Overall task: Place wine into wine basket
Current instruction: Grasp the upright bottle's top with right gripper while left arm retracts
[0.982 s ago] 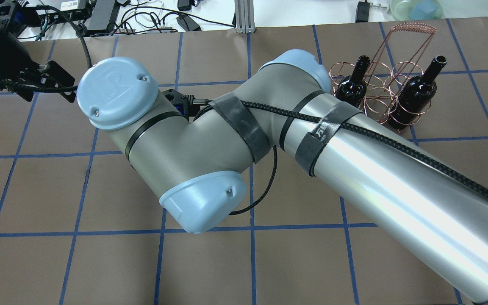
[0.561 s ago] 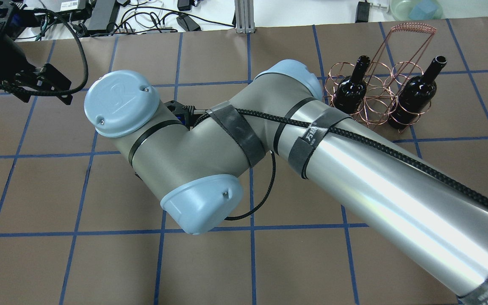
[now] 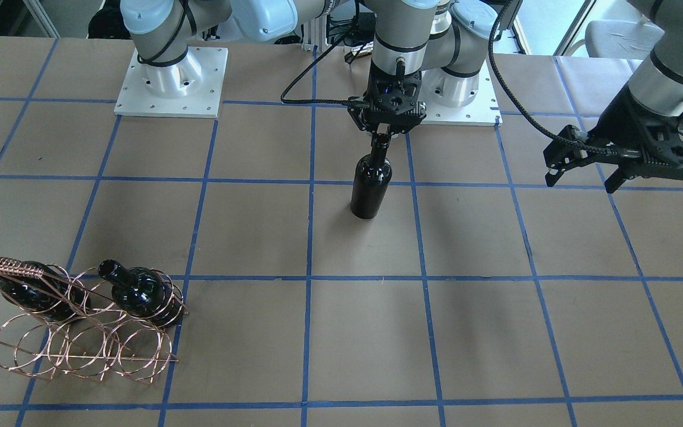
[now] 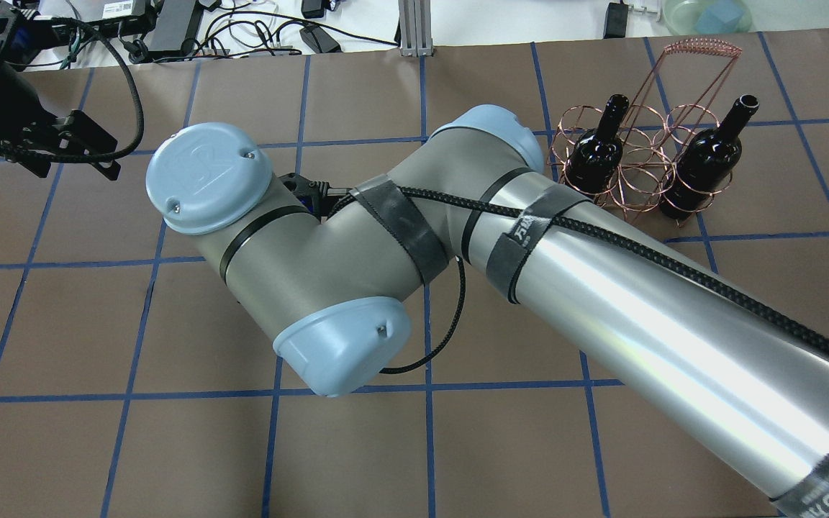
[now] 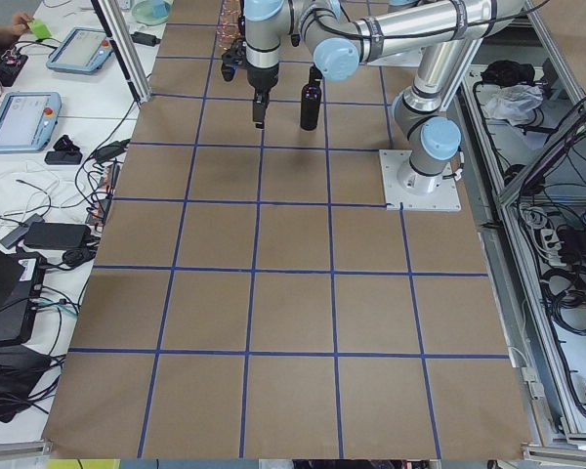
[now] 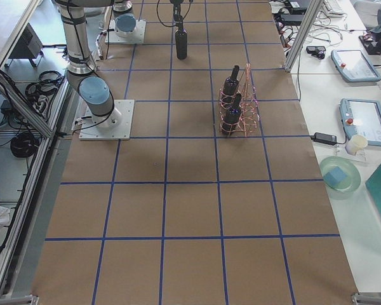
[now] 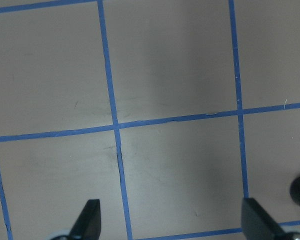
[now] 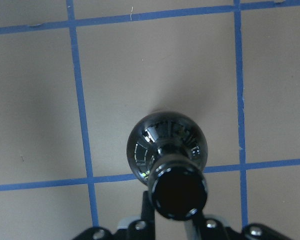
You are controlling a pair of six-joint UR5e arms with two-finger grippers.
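- Overhead exterior view: over the last second the right arm has moved only a little, its wrist cap settling slightly back toward the robot. The left pincer has barely shifted.
- The wine basket and the two bottles already in it sit exactly where they were.
- The right pincer points straight down, its fingers drawn in tight against the top of the neck of the wine.
- The wine stands upright directly beneath that pincer. Whether its base has left the table I cannot tell.
- The small settling motion reads as the grasp not yet being finished, so the right pincer probably opens again around the neck next.
- The basket lies well away from the right pincer, forward of it and off to its right. The rings between the two seated bottles look free.
- The left pincer hangs with its fingers wide apart over bare table, holding nothing. It is well off to the right pincer's left and clear of the likely path.
- The glossy neck could slip or swing under such a high grip, so a slow, vertical lift seems wise.
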